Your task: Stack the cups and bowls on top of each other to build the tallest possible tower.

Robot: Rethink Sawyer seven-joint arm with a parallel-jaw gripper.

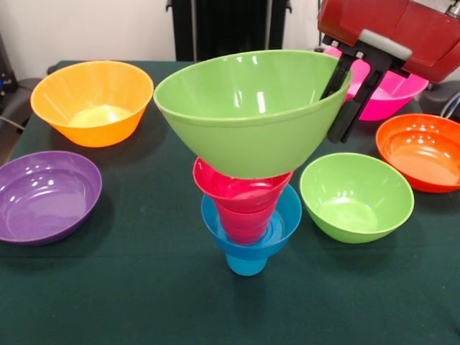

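- Nearest the camera, the sky-blue cup [246,264] is seen standing on the dark green table [144,302], the foot of the tower [246,223].
- Seated on it is the small blue bowl [284,219], then the red cup [244,221] and a small red bowl [237,188].
- Above the pile, a large lime green bowl [248,115] is held tilted, its mouth turned toward the camera; whether its base touches the red bowl cannot be told.
- The gripper [343,97] is clamped on that bowl's right rim, one finger inside, one outside, the red arm entering from the upper right.
- The tower's upright axis lies below and to the left of the gripper, roughly under the bowl's base; the bowl is judged to need levelling and centring before release.
- A second green bowl [356,195] sits just right of the tower, nearest to any sideways slip.
- Farther off are a purple bowl [44,195] and yellow-orange bowl [92,100] at left, an orange bowl [424,149] and pink bowl [395,93] at right.
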